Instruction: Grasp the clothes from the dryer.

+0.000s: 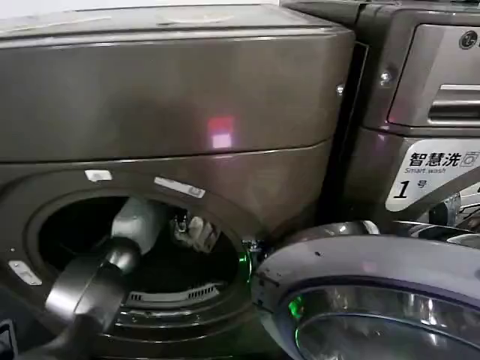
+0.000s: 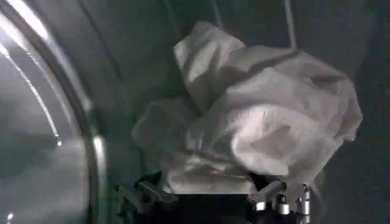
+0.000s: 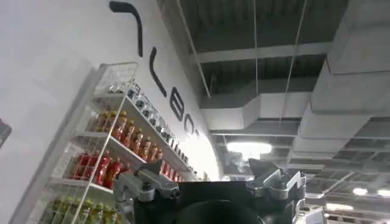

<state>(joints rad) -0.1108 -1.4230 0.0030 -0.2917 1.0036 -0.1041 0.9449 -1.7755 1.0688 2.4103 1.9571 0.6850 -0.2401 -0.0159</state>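
Your right end effector (image 3: 210, 182) is tipped up toward the ceiling (image 3: 274, 36), fingers (image 3: 277, 179) spread apart with nothing between them. Off to one side you've got a wire shelf (image 3: 116, 146) of bottled drinks (image 3: 122, 131) against a white wall (image 3: 55, 55) with big dark lettering.

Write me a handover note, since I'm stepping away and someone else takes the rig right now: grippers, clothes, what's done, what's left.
Left gripper: inside the dryer drum, fingers spread either side of the clothes, not yet closed on them.
Right gripper: open, parked away from the dryer, pointing up toward a drinks shelf and ceiling.
Done: door open, left arm reached in.
Left: close on the clothes and draw them out through the port.
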